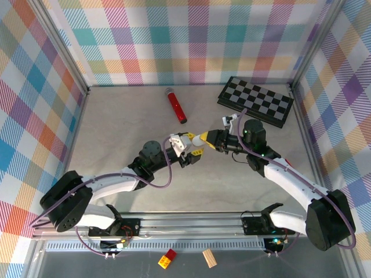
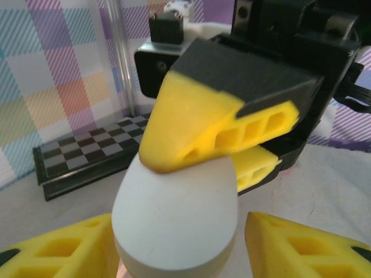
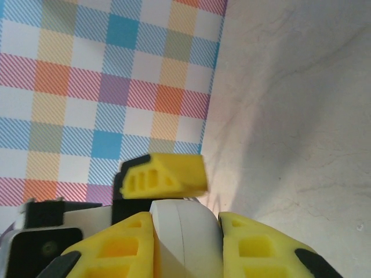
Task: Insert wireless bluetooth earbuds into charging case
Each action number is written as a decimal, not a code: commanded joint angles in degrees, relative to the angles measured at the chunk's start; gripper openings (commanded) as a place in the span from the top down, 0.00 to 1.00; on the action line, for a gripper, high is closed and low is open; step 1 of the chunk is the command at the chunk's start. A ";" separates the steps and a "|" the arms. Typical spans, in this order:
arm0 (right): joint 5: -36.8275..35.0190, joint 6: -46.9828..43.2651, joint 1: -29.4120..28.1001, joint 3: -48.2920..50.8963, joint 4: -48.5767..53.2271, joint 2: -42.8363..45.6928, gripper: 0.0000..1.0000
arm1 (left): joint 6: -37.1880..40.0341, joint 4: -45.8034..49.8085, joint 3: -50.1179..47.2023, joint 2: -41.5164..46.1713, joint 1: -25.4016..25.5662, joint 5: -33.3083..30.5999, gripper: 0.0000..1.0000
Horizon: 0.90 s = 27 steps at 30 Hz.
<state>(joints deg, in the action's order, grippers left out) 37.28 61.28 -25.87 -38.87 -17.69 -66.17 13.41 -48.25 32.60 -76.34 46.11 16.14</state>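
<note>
Being clenched in the right gripper point(image 3: 186, 249), in the air above the middle of the grey table point(image 1: 116, 127): 1 smooth white pill-shaped plastic charging case point(image 2: 174, 220). Flanking it with jaws spread: left gripper point(image 2: 182, 255). Probably handling as light, rigid and slippery, so pinching across the 2 broad sides judged safest.

Red tube point(image 1: 177, 106), checkered board point(image 1: 255, 101)

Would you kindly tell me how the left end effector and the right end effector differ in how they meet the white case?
The right end effector is shut on the white case, pressed against it; the left end effector stands open around it, a gap on one side. The right one reaches in from the right of the table, the left one from the left. Both have yellow fingers.
</note>
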 commanded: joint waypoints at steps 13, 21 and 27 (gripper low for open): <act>-8.77 -8.54 5.59 7.02 5.19 -1.97 0.89 | 2.80 21.34 -2.71 8.15 0.42 3.99 0.00; -11.26 -10.45 5.74 9.58 3.12 -8.98 0.90 | 2.89 25.55 -3.15 7.96 0.41 3.02 0.00; -12.91 -11.18 5.85 11.16 0.95 -14.72 0.90 | 2.85 26.19 -2.91 7.23 0.43 3.46 0.00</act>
<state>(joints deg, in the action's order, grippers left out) 25.58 51.70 -20.29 -29.17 -14.44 -79.20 15.73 -23.18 30.13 -69.14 46.11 18.96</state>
